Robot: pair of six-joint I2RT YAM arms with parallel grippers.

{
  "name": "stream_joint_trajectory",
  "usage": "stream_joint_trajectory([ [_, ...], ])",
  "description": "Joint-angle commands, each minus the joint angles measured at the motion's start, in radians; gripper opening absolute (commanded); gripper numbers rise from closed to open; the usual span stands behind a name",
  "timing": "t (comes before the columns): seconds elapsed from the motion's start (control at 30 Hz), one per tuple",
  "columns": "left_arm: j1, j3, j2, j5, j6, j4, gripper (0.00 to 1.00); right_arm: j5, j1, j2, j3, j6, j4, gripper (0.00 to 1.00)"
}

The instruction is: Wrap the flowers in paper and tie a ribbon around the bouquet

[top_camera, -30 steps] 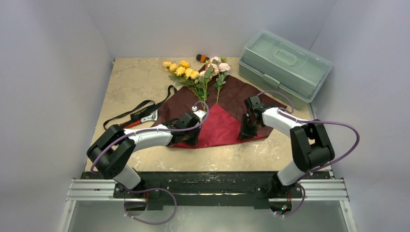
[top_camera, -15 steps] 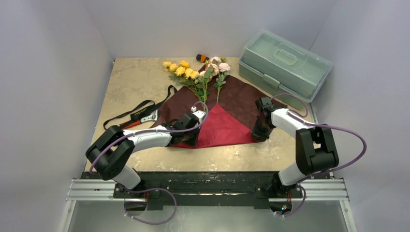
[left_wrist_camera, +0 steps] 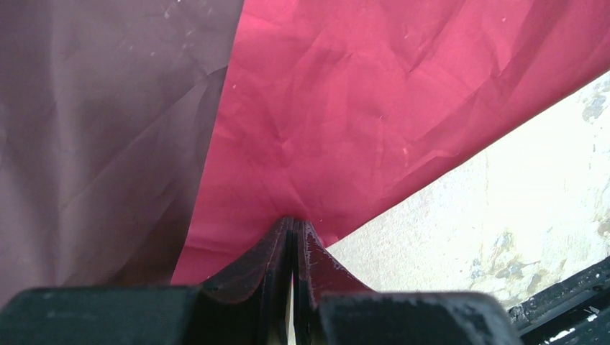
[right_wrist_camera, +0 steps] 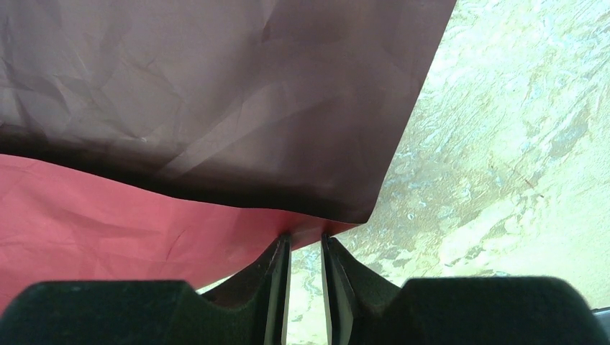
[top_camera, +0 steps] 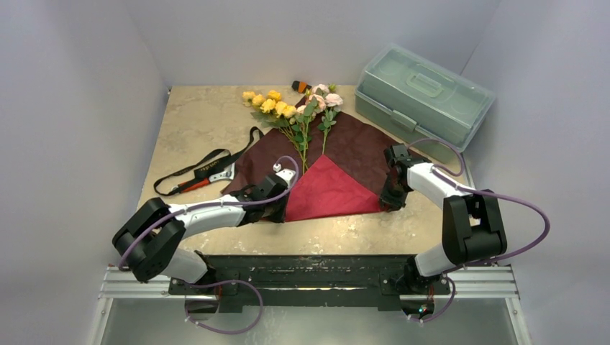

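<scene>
The paper (top_camera: 352,147) lies spread flat at the centre of the table (top_camera: 194,126), a dark maroon sheet whose near part is folded over to show a brighter red triangle (top_camera: 327,190) pointing toward the top of the frame. The flowers (top_camera: 298,115) lie on its upper part, stems running down onto the sheet and the yellow and pink blooms resting beyond its top edge. The ribbon (top_camera: 208,164) lies loose on the table left of the paper, well apart from both arms. At the lower left edge of the red fold the left gripper (top_camera: 278,210) has its fingers pressed fully together on the paper; in the left wrist view (left_wrist_camera: 293,221) creases fan out from the pinched spot. At the sheet's right corner the right gripper (top_camera: 392,201) stands with its jaws a narrow slit apart, table showing through the gap (right_wrist_camera: 306,237), its tips meeting the corner's edge; whether it has any hold there cannot be told. A translucent green toolbox (top_camera: 424,93) sits at the upper right.
</scene>
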Motion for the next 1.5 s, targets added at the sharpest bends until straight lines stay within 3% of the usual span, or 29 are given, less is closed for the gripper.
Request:
stream_joint_trajectory([
  [0.0, 0.000, -0.052, -0.062, -0.059, -0.067, -0.020, 0.08, 0.021, -0.005, -0.020, 0.002, -0.003, 0.001, 0.29],
  [0.23, 0.000, -0.058, -0.085, -0.049, -0.084, -0.002, 0.08, -0.149, 0.017, -0.124, 0.042, -0.041, 0.026, 0.36],
  [0.47, 0.000, -0.064, -0.101, -0.048, -0.107, 0.017, 0.07, -0.369, 0.193, -0.164, 0.081, 0.062, 0.209, 0.39],
  [0.8, 0.000, -0.064, -0.149, -0.052, -0.131, -0.013, 0.07, -0.445, 0.426, 0.130, 0.211, 0.178, 0.435, 0.38],
  [1.23, 0.001, -0.051, -0.233, -0.081, -0.181, -0.059, 0.10, -0.485, 0.494, 0.408, 0.394, 0.192, 0.452, 0.35],
  [1.33, 0.001, -0.015, -0.273, -0.180, -0.230, -0.151, 0.22, -0.482, 0.499, 0.439, 0.389, 0.183, 0.444, 0.34],
  [1.47, 0.018, 0.049, -0.324, -0.399, -0.338, -0.397, 0.71, -0.490, 0.498, 0.460, 0.376, 0.175, 0.443, 0.33],
])
